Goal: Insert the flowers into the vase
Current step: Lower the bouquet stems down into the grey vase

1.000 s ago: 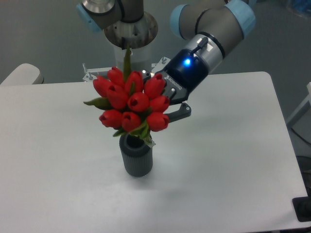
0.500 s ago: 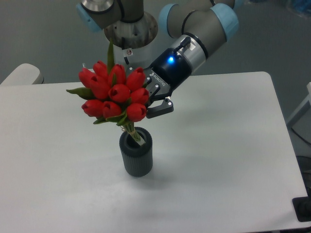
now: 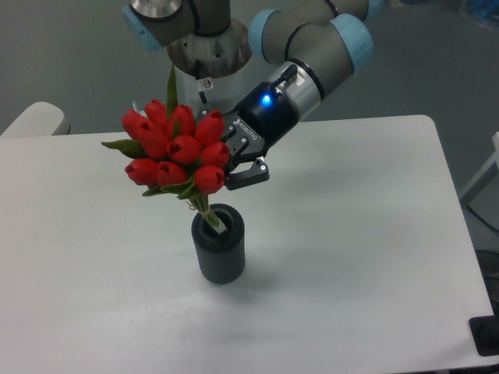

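Note:
The flowers point(image 3: 175, 149), a tight bunch of red tulip buds with green leaves, lean to the left above the vase point(image 3: 219, 253). Their thin stem end slants down into the vase's round mouth. The vase is dark grey, ribbed and stands upright on the white table point(image 3: 351, 257). My gripper point(image 3: 234, 167) comes in from the upper right and is shut on the flowers at the right side of the bunch. One dark finger point(image 3: 249, 173) shows below the buds; the other is hidden behind them.
The arm's base point(image 3: 209, 47) stands at the table's back edge behind the bunch. A pale rounded object point(image 3: 31, 121) sits at the far left edge. A black part point(image 3: 487, 336) shows off the table's right front corner.
The gripper has carried the flowers down and to the left. The bunch now leans further left, and its stem shows between the buds and the vase mouth.

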Robot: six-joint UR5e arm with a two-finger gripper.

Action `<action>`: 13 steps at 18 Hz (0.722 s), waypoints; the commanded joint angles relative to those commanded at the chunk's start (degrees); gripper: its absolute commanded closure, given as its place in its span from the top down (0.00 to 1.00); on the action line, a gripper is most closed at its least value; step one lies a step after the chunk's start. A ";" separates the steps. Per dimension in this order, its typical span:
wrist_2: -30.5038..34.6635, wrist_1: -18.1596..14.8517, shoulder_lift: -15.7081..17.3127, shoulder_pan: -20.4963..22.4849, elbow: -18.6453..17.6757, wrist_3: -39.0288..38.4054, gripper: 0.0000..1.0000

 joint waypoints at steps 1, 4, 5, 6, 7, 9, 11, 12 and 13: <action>0.09 -0.09 0.00 0.09 -0.35 0.53 0.33; 0.09 -0.09 -0.26 0.35 -1.59 1.58 0.33; 0.09 -0.09 -0.44 0.35 -2.11 2.46 0.33; 0.09 0.00 -0.61 0.35 -2.64 3.43 0.33; 0.09 -0.09 -0.79 0.35 -2.99 4.57 0.33; 0.09 -0.09 -1.05 0.61 -3.87 6.76 0.33; 0.09 -0.09 -1.32 0.88 -5.88 9.31 0.33; 0.09 -0.09 -1.41 0.97 -6.50 10.28 0.33; 0.09 -0.09 -1.67 0.97 -7.29 10.99 0.33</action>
